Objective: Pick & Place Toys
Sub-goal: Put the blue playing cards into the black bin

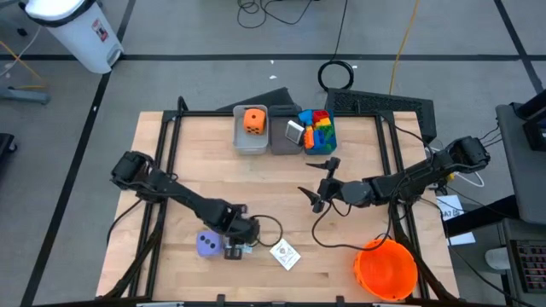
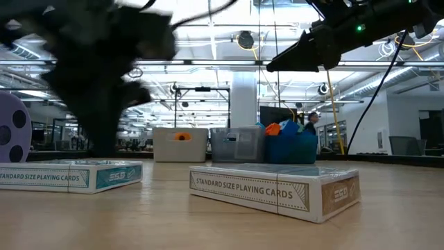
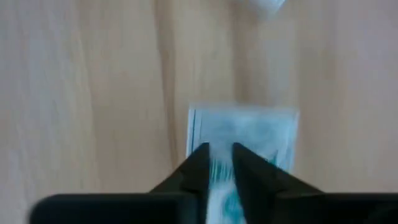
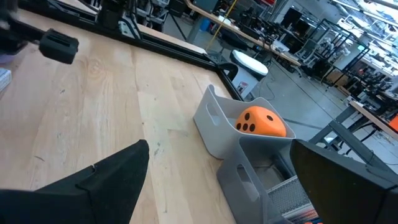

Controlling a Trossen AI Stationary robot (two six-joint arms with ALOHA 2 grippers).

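Near the table's front left lies a flat white-and-teal card pack (image 3: 249,134) (image 2: 69,175), right of the purple soft die (image 1: 209,245) (image 2: 12,132). My left gripper (image 1: 239,241) (image 3: 221,155) points steeply down over this pack, its fingers almost together. A second card pack (image 1: 286,255) (image 2: 274,191) lies flat to the right. My right gripper (image 1: 317,183) (image 4: 221,149) hovers open and level above the table's middle, holding nothing. An orange die (image 1: 253,120) (image 4: 261,121) sits in a grey bin (image 4: 214,124) at the far edge. My left gripper comes at the card pack's top face (image 3: 221,174) from above, slanting down, with only a narrow gap between its two fingers. Whether the fingertips (image 3: 200,158) touch the pack I cannot tell. The pack lies flat on the table.
Three bins stand at the far edge: the grey one with the die, a second grey one (image 1: 286,135), and a blue one with coloured blocks (image 1: 317,130). A big orange bucket (image 1: 386,269) stands at the near right. A black frame rail (image 1: 281,112) runs along the far edge.
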